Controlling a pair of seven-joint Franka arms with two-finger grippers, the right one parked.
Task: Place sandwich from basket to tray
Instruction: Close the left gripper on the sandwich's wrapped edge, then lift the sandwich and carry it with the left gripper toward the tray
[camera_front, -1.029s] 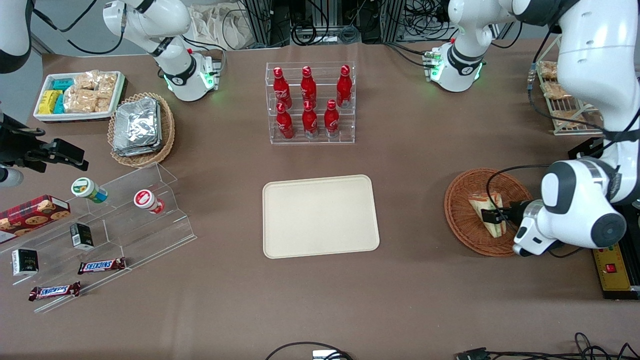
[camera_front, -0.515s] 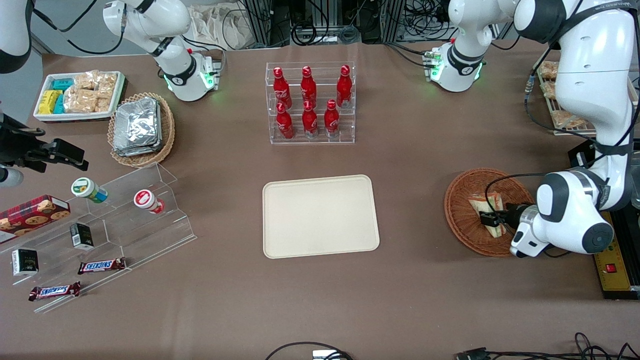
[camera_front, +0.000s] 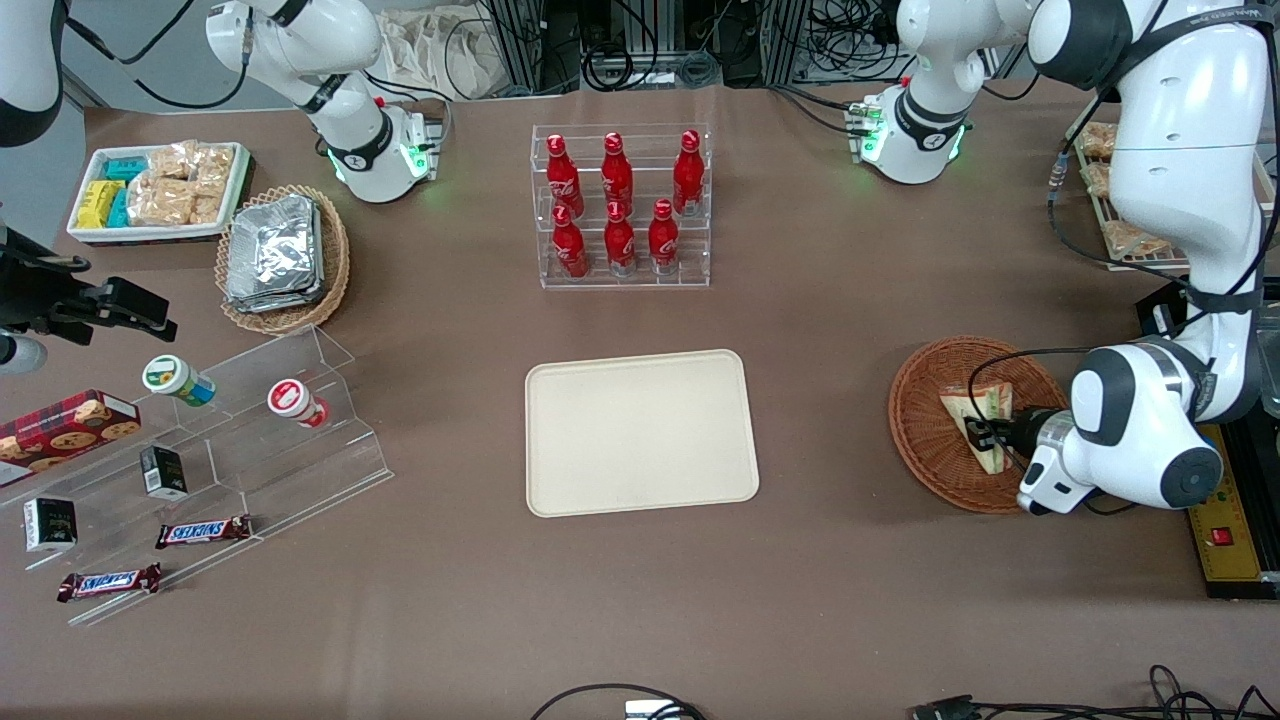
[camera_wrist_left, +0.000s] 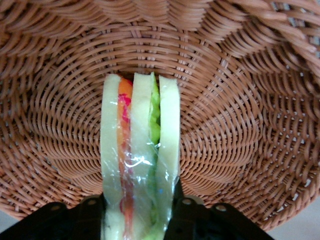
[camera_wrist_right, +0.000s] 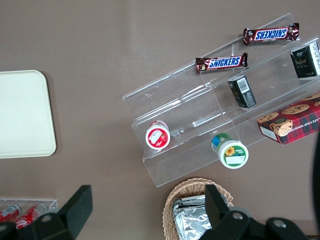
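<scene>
The sandwich (camera_front: 978, 418), a wrapped wedge of white bread with orange and green filling, is in the round reddish-brown wicker basket (camera_front: 922, 440) toward the working arm's end of the table. My left gripper (camera_front: 986, 438) reaches into the basket and is shut on the sandwich. In the left wrist view the sandwich (camera_wrist_left: 140, 150) stands on edge between the two black fingers (camera_wrist_left: 196, 216), which press on its bread faces, and the basket weave (camera_wrist_left: 240, 125) fills the background. The cream tray (camera_front: 640, 432) lies bare at mid table, well apart from the basket.
A clear rack of red bottles (camera_front: 620, 205) stands farther from the front camera than the tray. A clear stepped shelf (camera_front: 230, 460) with snacks, a foil-packet basket (camera_front: 283, 255) and a white bin (camera_front: 155, 190) lie toward the parked arm's end. A yellow box (camera_front: 1228, 540) sits beside the basket.
The left arm's wrist has moved down toward the basket and its upper links have swung. The sandwich has turned slightly in the basket between the fingers.
</scene>
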